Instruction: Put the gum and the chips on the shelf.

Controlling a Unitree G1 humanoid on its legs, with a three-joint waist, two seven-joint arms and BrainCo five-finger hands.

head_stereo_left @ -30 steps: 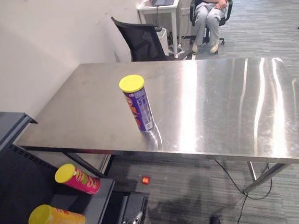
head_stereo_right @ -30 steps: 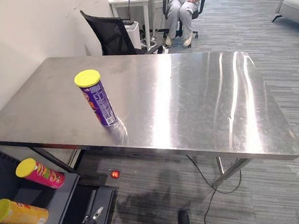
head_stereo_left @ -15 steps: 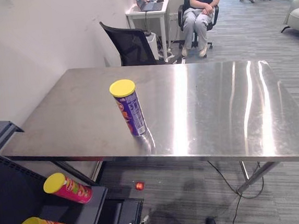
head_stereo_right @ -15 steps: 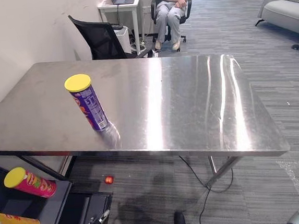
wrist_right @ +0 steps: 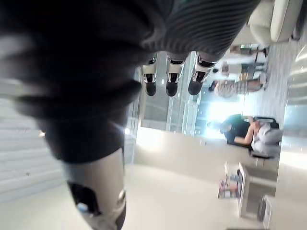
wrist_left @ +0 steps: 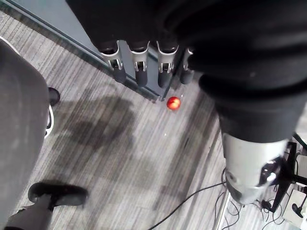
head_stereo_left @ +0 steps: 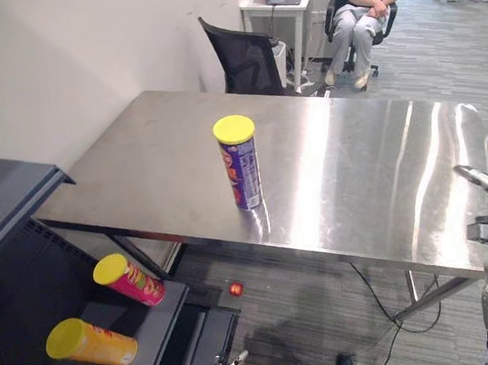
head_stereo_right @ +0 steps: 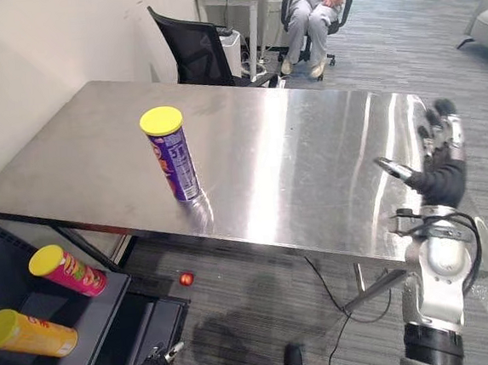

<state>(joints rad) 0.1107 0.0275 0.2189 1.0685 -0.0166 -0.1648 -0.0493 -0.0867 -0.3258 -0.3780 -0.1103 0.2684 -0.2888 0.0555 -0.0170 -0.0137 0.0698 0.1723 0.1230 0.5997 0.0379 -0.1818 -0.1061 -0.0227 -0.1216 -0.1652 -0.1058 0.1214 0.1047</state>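
With a pink can [head_stereo_left: 129, 280] and an orange can [head_stereo_left: 90, 343] already standing on the dark shelf [head_stereo_left: 158, 320], the purple yellow-lidded chips can [head_stereo_left: 240, 161] stands untouched on the steel desk [head_stereo_left: 363, 180], the right hand [head_stereo_right: 442, 174] spread and empty beside the desk's edge, the left hand [wrist_left: 139, 72] straight-fingered and empty above the floor.

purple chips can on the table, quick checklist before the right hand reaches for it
1. Purple chips can upright on the table: ok
2. Right hand open, holding nothing: ok
3. Right hand close to the can: not ok, it is at the table's right edge, apart
4. Table between hand and can bare: ok
5. Left hand open, down toward the floor: ok
6. Bare spot on the shelf by the pink can and orange can: ok
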